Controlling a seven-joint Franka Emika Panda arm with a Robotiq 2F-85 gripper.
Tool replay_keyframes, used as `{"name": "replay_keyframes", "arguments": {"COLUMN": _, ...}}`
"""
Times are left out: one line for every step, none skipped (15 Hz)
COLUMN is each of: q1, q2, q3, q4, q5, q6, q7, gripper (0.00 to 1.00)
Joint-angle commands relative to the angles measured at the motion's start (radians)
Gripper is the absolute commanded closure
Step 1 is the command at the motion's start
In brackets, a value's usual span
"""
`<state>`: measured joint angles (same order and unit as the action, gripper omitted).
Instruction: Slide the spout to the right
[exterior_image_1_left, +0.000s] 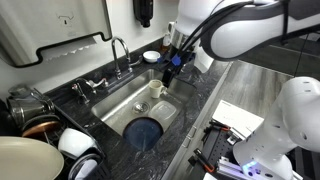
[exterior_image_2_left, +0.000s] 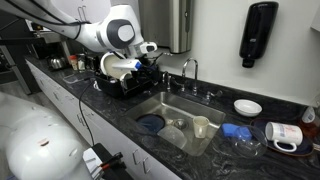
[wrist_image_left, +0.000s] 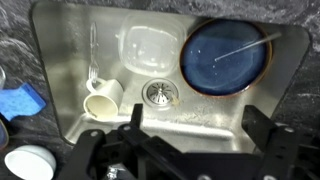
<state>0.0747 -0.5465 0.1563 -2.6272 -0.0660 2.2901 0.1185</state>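
Note:
The chrome gooseneck spout (exterior_image_1_left: 119, 52) rises behind the steel sink (exterior_image_1_left: 118, 108) and arches over the basin; it also shows in an exterior view (exterior_image_2_left: 190, 72). My gripper (exterior_image_1_left: 172, 68) hangs above the sink's far side, to the right of the spout and apart from it; in an exterior view (exterior_image_2_left: 150, 63) it is left of the spout. In the wrist view my gripper (wrist_image_left: 198, 128) is open and empty, looking down into the basin. The spout does not clearly show there.
The sink holds a blue bowl (wrist_image_left: 226, 56), a cream cup (wrist_image_left: 102, 96), a clear tub (wrist_image_left: 148, 47) and the drain (wrist_image_left: 159, 93). Short tap handles (exterior_image_1_left: 93, 87) flank the spout. A dish rack (exterior_image_2_left: 122, 78), white bowl (exterior_image_2_left: 247, 106) and mug (exterior_image_2_left: 285, 134) stand on the counter.

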Motion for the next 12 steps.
{"name": "replay_keyframes", "arguments": {"q1": 0.046, "q2": 0.169, "q3": -0.073, "q4": 0.064, "q5": 0.09, "q6": 0.189, "q7": -0.093, "gripper": 0.0}}
{"name": "replay_keyframes", "arguments": {"q1": 0.071, "q2": 0.208, "q3": -0.102, "q4": 0.085, "q5": 0.151, "q6": 0.215, "q7": -0.136, "gripper": 0.0}}
{"name": "replay_keyframes", "arguments": {"q1": 0.09, "q2": 0.24, "q3": -0.124, "q4": 0.112, "q5": 0.207, "q6": 0.212, "q7": -0.175, "gripper": 0.0}}
{"name": "replay_keyframes", "arguments": {"q1": 0.105, "q2": 0.271, "q3": -0.141, "q4": 0.142, "q5": 0.26, "q6": 0.197, "q7": -0.209, "gripper": 0.0}}
{"name": "replay_keyframes", "arguments": {"q1": 0.11, "q2": 0.295, "q3": -0.149, "q4": 0.168, "q5": 0.296, "q6": 0.187, "q7": -0.235, "gripper": 0.0}}
{"name": "replay_keyframes", "arguments": {"q1": 0.098, "q2": 0.316, "q3": -0.139, "q4": 0.192, "q5": 0.298, "q6": 0.198, "q7": -0.221, "gripper": 0.0}}
{"name": "replay_keyframes", "arguments": {"q1": 0.095, "q2": 0.335, "q3": -0.132, "q4": 0.212, "q5": 0.302, "q6": 0.208, "q7": -0.221, "gripper": 0.0}}
{"name": "replay_keyframes", "arguments": {"q1": 0.09, "q2": 0.35, "q3": -0.121, "q4": 0.231, "q5": 0.294, "q6": 0.222, "q7": -0.21, "gripper": 0.0}}
{"name": "replay_keyframes", "arguments": {"q1": 0.087, "q2": 0.363, "q3": -0.112, "q4": 0.247, "q5": 0.285, "q6": 0.232, "q7": -0.202, "gripper": 0.0}}
{"name": "replay_keyframes", "arguments": {"q1": 0.087, "q2": 0.375, "q3": -0.105, "q4": 0.261, "q5": 0.281, "q6": 0.246, "q7": -0.198, "gripper": 0.0}}
{"name": "replay_keyframes", "arguments": {"q1": 0.09, "q2": 0.386, "q3": -0.1, "q4": 0.276, "q5": 0.284, "q6": 0.255, "q7": -0.2, "gripper": 0.0}}
{"name": "replay_keyframes", "arguments": {"q1": 0.093, "q2": 0.397, "q3": -0.095, "q4": 0.288, "q5": 0.29, "q6": 0.266, "q7": -0.207, "gripper": 0.0}}
